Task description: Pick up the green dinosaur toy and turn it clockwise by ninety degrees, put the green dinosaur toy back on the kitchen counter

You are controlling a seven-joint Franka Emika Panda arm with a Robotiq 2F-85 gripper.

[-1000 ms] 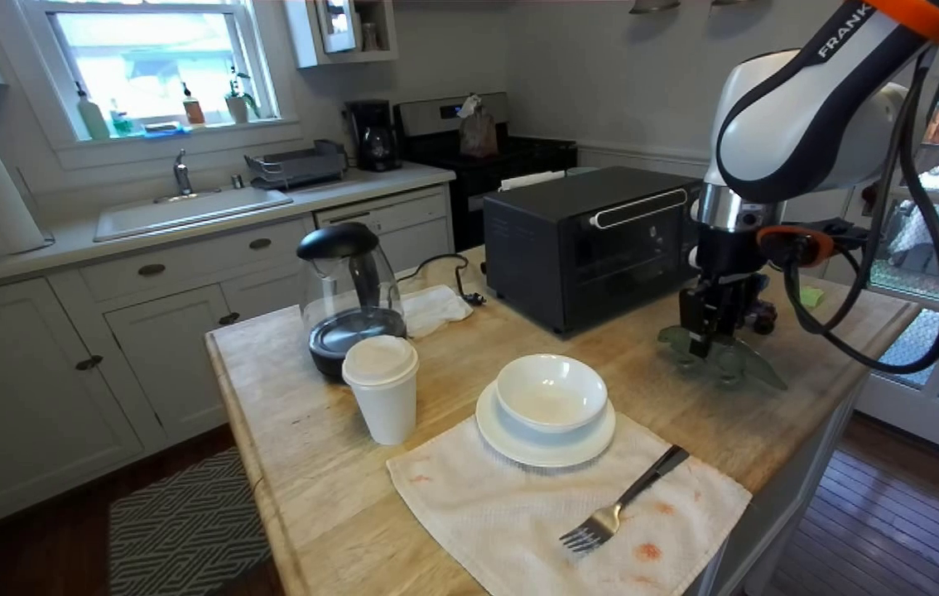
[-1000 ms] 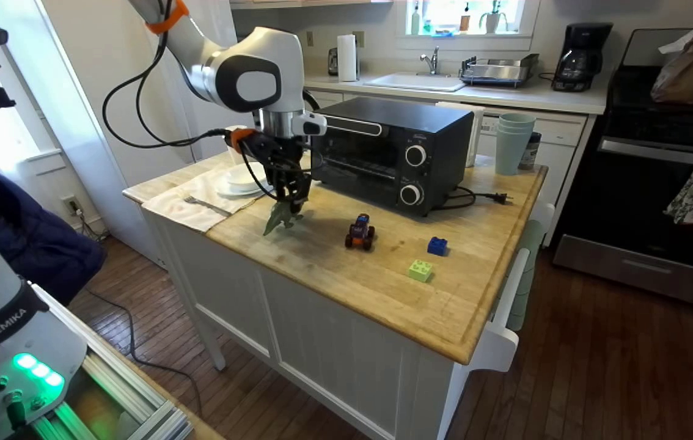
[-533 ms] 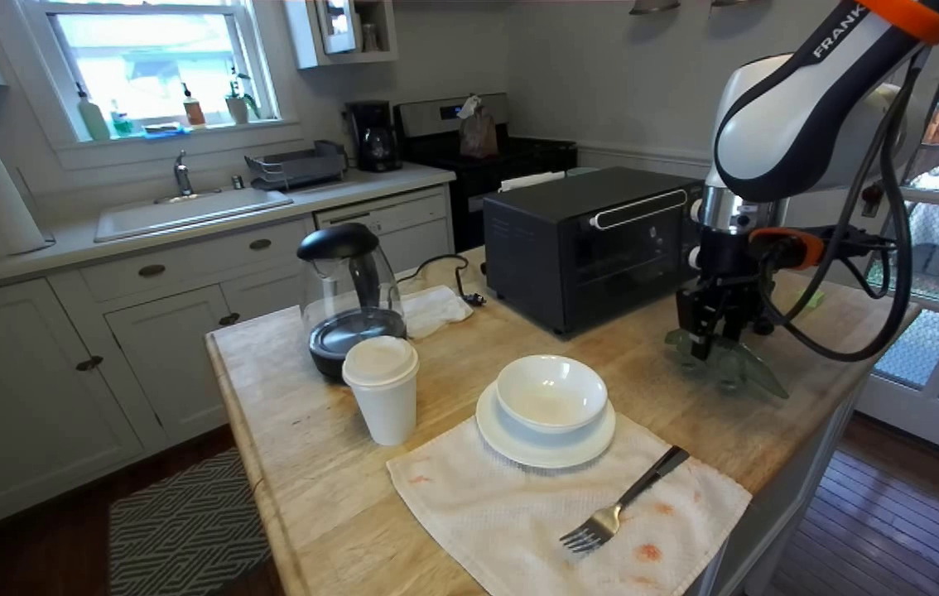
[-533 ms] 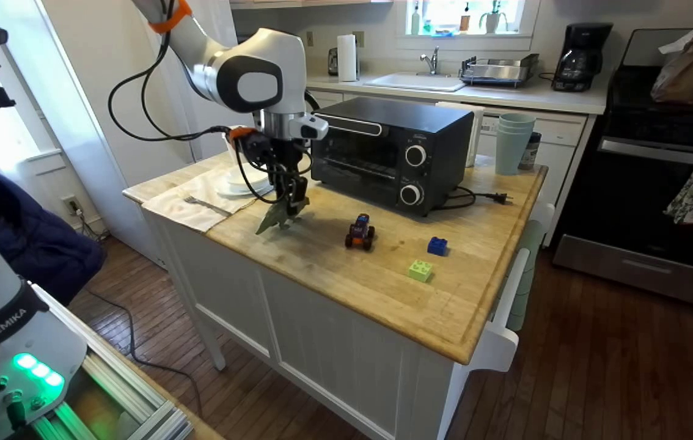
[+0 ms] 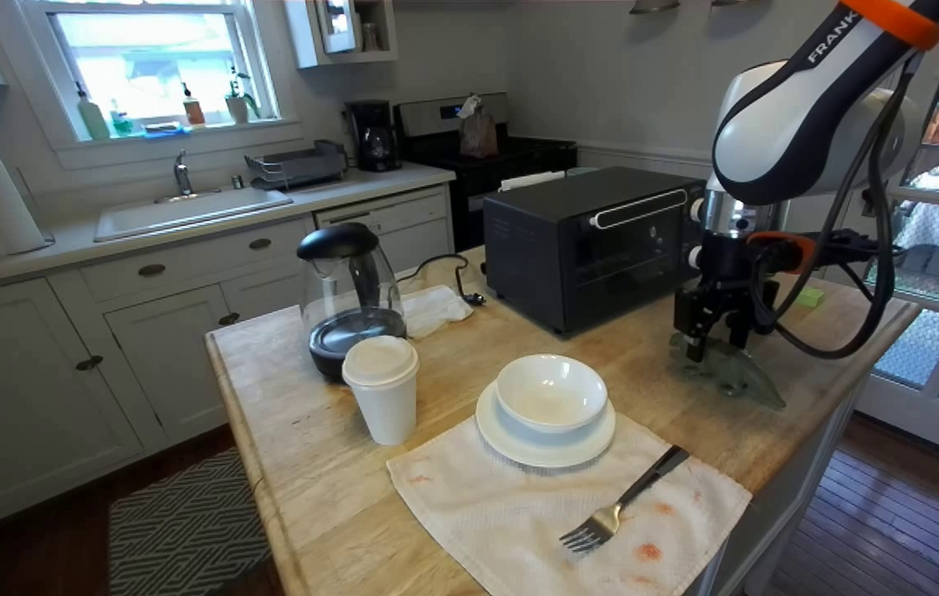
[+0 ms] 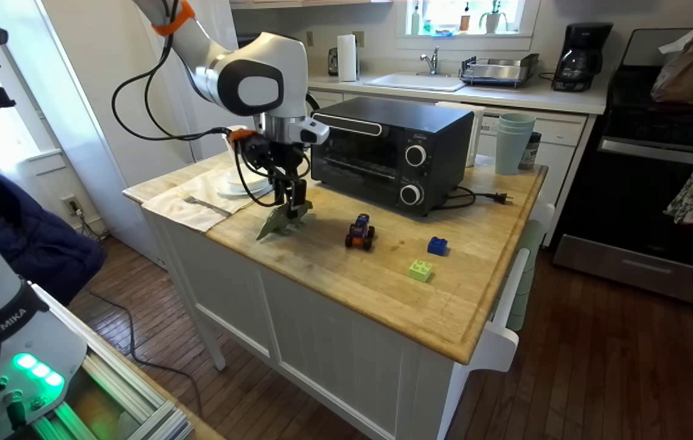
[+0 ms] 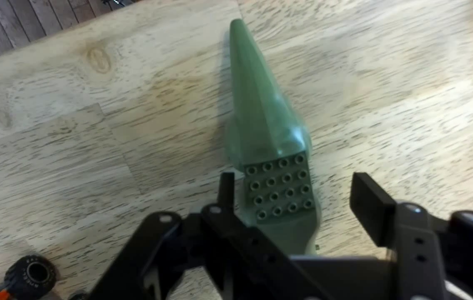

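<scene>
The green dinosaur toy (image 5: pixel 739 379) stands on the light wood kitchen counter (image 5: pixel 453 377), near its edge; it also shows beneath the gripper in an exterior view (image 6: pixel 273 223). In the wrist view the toy (image 7: pixel 263 129) has a long tapering end pointing up and a studded back; its lower end is hidden behind the gripper. My gripper (image 7: pixel 293 187) is open, with one finger on each side of the studded back. The left finger is close beside the toy; the right finger is clearly apart from it. The gripper shows low over the toy in both exterior views (image 5: pixel 716 343) (image 6: pixel 291 211).
A black toaster oven (image 6: pixel 383 153) stands close behind the gripper. A toy truck (image 6: pixel 360 232), a blue brick (image 6: pixel 437 246) and a lime brick (image 6: pixel 420 271) lie to one side. A white bowl (image 5: pixel 552 393), a fork (image 5: pixel 627 501) and a cloth (image 5: pixel 511 513) lie on the other side.
The gripper has turned slightly, and the toy has turned with it and sits a little lower. The fingers look wider apart now, and the arm's cables have swung.
</scene>
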